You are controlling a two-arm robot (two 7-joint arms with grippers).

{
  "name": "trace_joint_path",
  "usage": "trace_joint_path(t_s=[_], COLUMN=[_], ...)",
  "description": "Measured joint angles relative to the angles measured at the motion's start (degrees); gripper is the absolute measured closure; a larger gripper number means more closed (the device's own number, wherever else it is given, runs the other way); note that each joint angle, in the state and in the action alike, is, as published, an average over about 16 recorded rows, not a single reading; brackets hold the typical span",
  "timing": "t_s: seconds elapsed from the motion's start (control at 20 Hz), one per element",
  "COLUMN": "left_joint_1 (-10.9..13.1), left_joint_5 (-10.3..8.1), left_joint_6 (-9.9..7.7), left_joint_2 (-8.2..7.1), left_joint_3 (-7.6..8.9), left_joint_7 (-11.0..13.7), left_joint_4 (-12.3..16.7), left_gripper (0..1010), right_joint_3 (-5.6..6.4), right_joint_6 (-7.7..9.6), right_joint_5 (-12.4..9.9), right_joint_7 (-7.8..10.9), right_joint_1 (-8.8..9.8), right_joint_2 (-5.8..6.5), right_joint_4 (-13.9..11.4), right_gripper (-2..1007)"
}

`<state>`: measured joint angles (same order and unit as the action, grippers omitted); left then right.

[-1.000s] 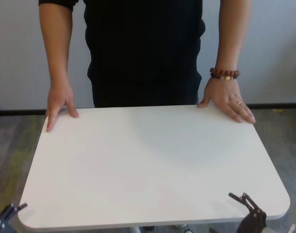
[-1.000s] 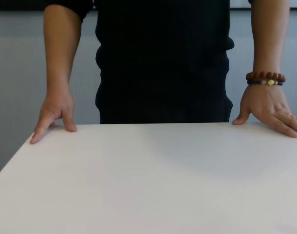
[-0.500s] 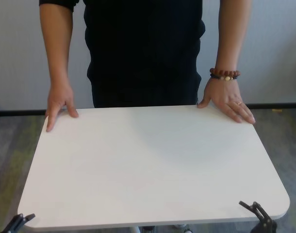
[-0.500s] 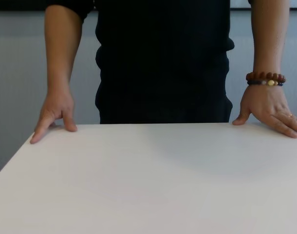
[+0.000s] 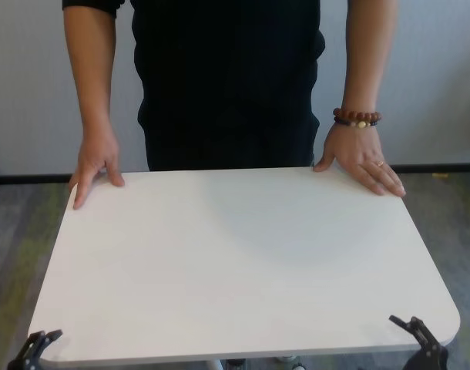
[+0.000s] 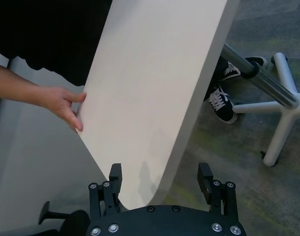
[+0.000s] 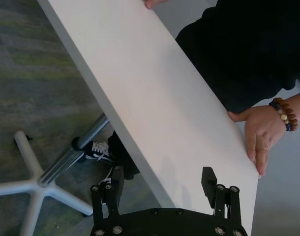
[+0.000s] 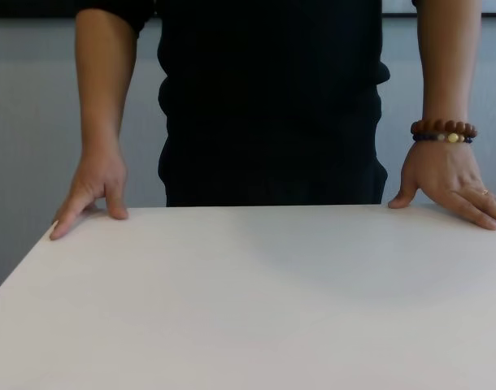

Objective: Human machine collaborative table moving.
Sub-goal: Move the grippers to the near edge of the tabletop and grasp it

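The white table fills the middle of the head view and the chest view. The human in black stands at its far side, one hand on the far left corner and the hand with the bead bracelet on the far right corner. My left gripper is at the near left corner; in the left wrist view it is open with the tabletop's edge between its fingers. My right gripper is at the near right corner, open astride the edge in the right wrist view.
Under the tabletop a grey pole leg runs to a white star base on grey carpet. The human's dark sneakers stand beside the pole. A pale wall rises behind the human.
Both grippers have sunk lower in the head view and shifted towards the near corners of the table. The human's hands and the table have not moved.
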<state>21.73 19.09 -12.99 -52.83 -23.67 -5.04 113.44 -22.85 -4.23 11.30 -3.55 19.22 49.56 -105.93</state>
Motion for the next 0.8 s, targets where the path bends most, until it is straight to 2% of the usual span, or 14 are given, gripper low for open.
trace_joint_path(t_s=[0.4, 0.8], left_joint_1=[-3.0, -5.1], left_joint_5=[5.14, 7.98], left_joint_6=[-1.82, -2.72], left_joint_2=[3.49, 5.84], left_joint_3=[-2.62, -4.23], left_joint_7=[1.0, 3.1], left_joint_4=[-1.5, -2.6], left_gripper=[10, 10], right_joint_3=[0.18, 0.11], right_joint_6=[1.56, 2.34], right_joint_5=[3.1, 4.4], right_joint_7=[0.81, 2.85], right_joint_1=[-1.34, -2.83], right_joint_2=[-0.95, -2.09], right_joint_4=[0.1, 1.2], right_gripper=[4, 4])
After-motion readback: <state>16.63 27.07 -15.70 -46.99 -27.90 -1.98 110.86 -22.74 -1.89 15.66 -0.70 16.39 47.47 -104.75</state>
